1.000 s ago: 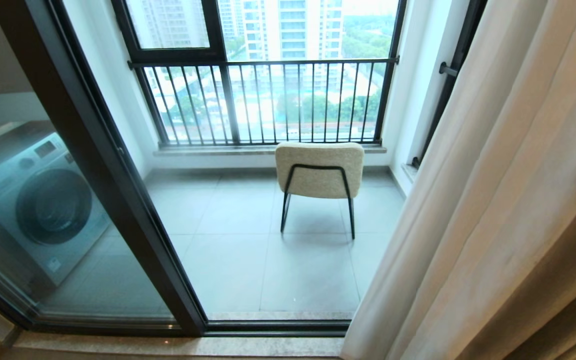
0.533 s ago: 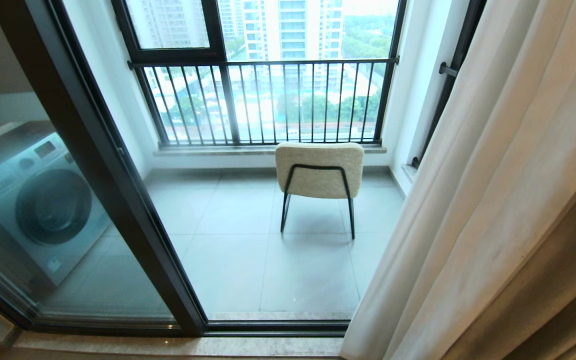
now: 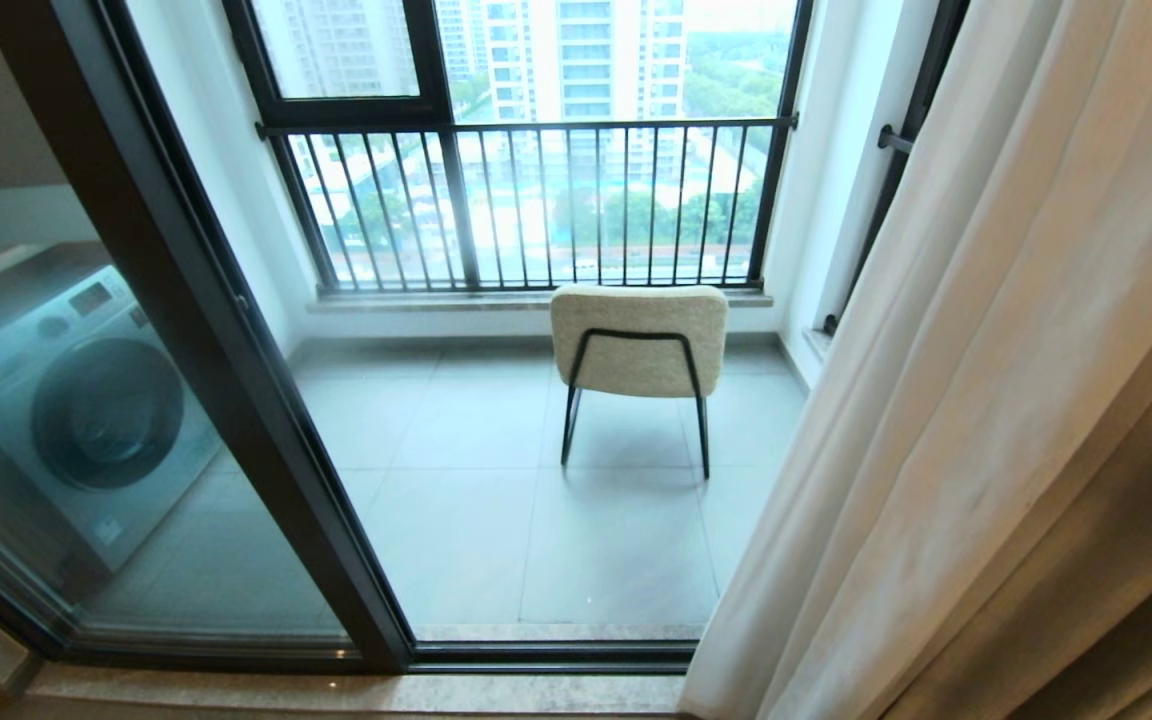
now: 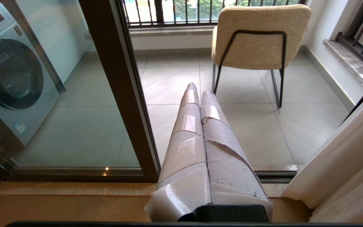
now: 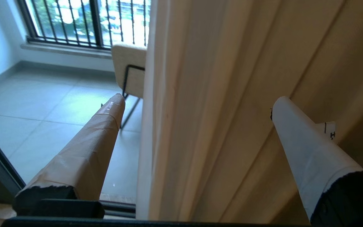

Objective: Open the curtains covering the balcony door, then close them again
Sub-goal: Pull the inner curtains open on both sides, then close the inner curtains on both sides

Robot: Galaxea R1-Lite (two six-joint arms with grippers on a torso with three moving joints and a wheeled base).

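Observation:
The cream curtains [image 3: 986,400] hang bunched in long folds at the right, leaving the balcony door [image 3: 216,330] uncovered. The door has a dark frame and a glass panel on the left. My right gripper [image 5: 198,99] is open. Its brown-taped finger [image 5: 106,119] is on the balcony side of the curtains' [image 5: 200,142] leading edge, and its white finger [image 5: 298,142] is over the folds, so several folds stand between the jaws. Whether a finger touches the fabric, I cannot tell. My left gripper [image 4: 200,91] is shut on nothing, low before the door sill, with the curtains [image 4: 342,164] off to its side.
A beige chair [image 3: 639,340] with black legs stands on the tiled balcony floor beyond the doorway. Behind the glass panel at the left is a washing machine [image 3: 86,400]. A black railing [image 3: 536,200] guards the far window. A stone sill [image 4: 74,192] runs along the door track.
The curtains' folds at the far right have shifted slightly. The door, the chair and the curtains' leading edge stand where they were.

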